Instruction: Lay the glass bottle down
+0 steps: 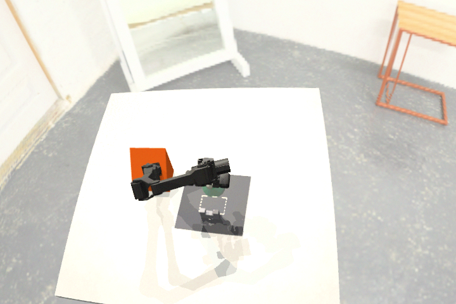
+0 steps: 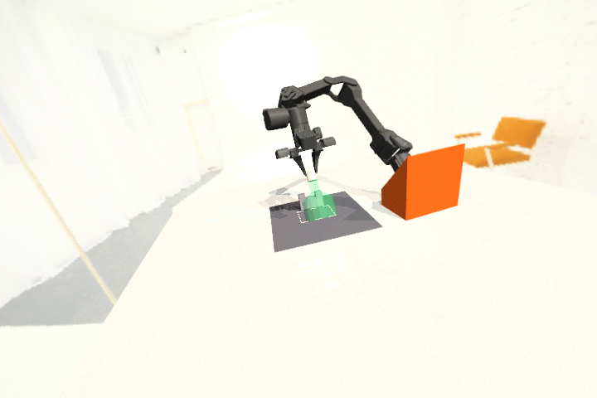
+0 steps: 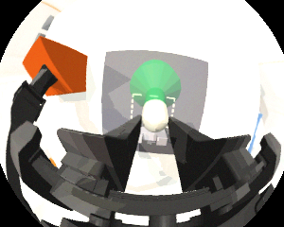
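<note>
Black gripper (image 1: 209, 186) (image 2: 311, 175) (image 3: 155, 119) pointing steeply down from the arched arm (image 1: 180, 180) (image 2: 370, 117), clasping the green bottle (image 1: 213, 190) (image 2: 322, 206) (image 3: 155, 78) at its pale top.

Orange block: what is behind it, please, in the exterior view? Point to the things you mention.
Behind the orange block (image 1: 145, 156) (image 2: 433, 182) (image 3: 68, 71), the lower arm (image 2: 389, 148) shows above its edge. The arm's foot is covered, so I cannot describe it.

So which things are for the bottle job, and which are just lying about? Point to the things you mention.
For the job:
- green bottle (image 1: 213, 191) (image 2: 322, 206) (image 3: 155, 76)
- pincer (image 2: 311, 175) (image 3: 155, 119)
- grey rest (image 1: 209, 216) (image 2: 301, 201) (image 3: 153, 137)
- dashed outline (image 1: 226, 204) (image 2: 302, 221) (image 3: 132, 108)

Just about:
- orange block (image 1: 147, 156) (image 2: 434, 182) (image 3: 63, 68)
- orange chair (image 2: 519, 133)
</note>
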Robot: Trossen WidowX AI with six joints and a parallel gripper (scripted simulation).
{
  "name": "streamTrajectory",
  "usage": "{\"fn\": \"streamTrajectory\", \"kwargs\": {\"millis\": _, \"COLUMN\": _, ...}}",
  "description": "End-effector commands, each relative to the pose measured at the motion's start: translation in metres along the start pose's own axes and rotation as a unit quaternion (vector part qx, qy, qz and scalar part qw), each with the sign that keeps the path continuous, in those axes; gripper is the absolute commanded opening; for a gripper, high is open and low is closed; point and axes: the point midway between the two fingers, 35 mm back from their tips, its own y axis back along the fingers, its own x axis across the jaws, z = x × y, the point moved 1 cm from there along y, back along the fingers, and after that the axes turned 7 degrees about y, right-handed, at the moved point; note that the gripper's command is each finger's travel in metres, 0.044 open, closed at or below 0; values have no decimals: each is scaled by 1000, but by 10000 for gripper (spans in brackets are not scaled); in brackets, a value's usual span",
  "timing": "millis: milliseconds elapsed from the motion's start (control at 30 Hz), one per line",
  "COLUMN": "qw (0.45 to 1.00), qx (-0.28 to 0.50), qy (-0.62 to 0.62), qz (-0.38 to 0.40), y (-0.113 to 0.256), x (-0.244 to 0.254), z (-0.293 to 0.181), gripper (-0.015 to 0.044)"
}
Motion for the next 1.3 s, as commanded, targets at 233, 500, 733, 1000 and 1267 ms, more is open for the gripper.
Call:
{"fn": "streamTrajectory", "kwargs": {"millis": 233, "qw": 1000, "qx": -3, "qy": 2, "qz": 0, "y": 0, "x": 2, "z": -16, "gripper": 129}}
{"fn": "streamTrajectory", "kwargs": {"millis": 500, "qw": 1000, "qx": -13, "qy": 6, "qz": -1, "y": -1, "x": 3, "z": -24, "gripper": 129}}
{"fn": "streamTrajectory", "kwargs": {"millis": 733, "qw": 1000, "qx": -22, "qy": 9, "qz": -2, "y": -1, "x": 5, "z": -31, "gripper": 129}}
{"fn": "streamTrajectory", "kwargs": {"millis": 1000, "qw": 999, "qx": -32, "qy": 13, "qz": -3, "y": -3, "x": 6, "z": -39, "gripper": 129}}
{"fn": "streamTrajectory", "kwargs": {"millis": 1267, "qw": 999, "qx": -41, "qy": 16, "qz": -5, "y": -5, "x": 7, "z": -48, "gripper": 129}}
